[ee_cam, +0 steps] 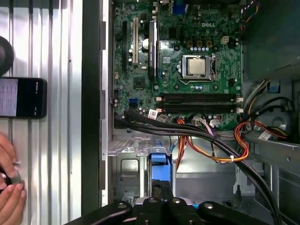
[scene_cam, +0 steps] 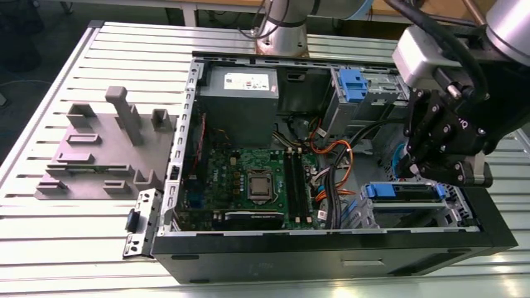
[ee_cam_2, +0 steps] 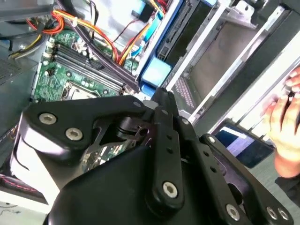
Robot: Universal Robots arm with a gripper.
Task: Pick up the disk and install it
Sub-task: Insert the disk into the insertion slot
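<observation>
The disk (scene_cam: pixel 401 191) stands on edge in the lower drive bay of the open computer case (scene_cam: pixel 331 251), at the exterior view's right, its blue frame facing up. My black gripper (scene_cam: pixel 429 174) hangs just above and to the right of it, pointing down at the bay. In both wrist views the two fingers stand together, shut, with the tips over the disk. From these views I cannot tell whether the gripper (ee_cam: pixel 161 194) (ee_cam_2: pixel 159 96) pinches the blue frame, only rests against it or is clear of it.
A green motherboard (scene_cam: pixel 257 186), orange and black cables (scene_cam: pixel 331 161), a grey metal box (scene_cam: pixel 240 93) and an upper bay with a blue latch (scene_cam: pixel 352 84) fill the case. A grey fixture (scene_cam: pixel 99 149) stands on the table. A person's hand (ee_cam: pixel 9 197) and a phone (ee_cam: pixel 21 97) lie beside the case.
</observation>
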